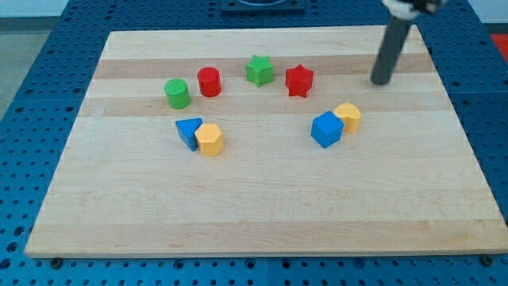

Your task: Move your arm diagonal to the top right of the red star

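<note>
The red star (299,80) lies on the wooden board (262,214) at the upper middle right. My tip (381,82) rests on the board well to the right of the red star, at about the same height in the view, with a clear gap between them. The dark rod rises from it toward the view's top right.
A green star (259,71) sits just left of the red star. A red cylinder (209,82) and green cylinder (177,93) lie further left. A blue triangle (188,131) touches a yellow block (210,139). A blue cube (326,129) touches a yellow block (348,117).
</note>
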### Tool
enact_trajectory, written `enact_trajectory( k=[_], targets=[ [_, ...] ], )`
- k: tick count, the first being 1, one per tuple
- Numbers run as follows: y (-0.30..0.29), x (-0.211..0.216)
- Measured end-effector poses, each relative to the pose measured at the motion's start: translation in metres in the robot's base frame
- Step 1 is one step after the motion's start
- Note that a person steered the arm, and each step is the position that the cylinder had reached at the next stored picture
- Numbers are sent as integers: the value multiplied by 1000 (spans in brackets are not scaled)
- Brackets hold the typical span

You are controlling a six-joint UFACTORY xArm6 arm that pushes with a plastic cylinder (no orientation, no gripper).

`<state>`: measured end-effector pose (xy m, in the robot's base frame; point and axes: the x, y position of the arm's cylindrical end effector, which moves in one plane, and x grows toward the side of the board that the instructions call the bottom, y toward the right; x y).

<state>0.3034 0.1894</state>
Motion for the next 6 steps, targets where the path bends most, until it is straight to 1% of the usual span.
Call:
enact_trajectory(
  k=[1, 2, 3, 4, 5, 6],
  targets=[
    [-24, -20],
    [-32, -12],
    [-28, 39],
    [-29, 51],
    [-31, -3],
    [18, -12]
  ],
)
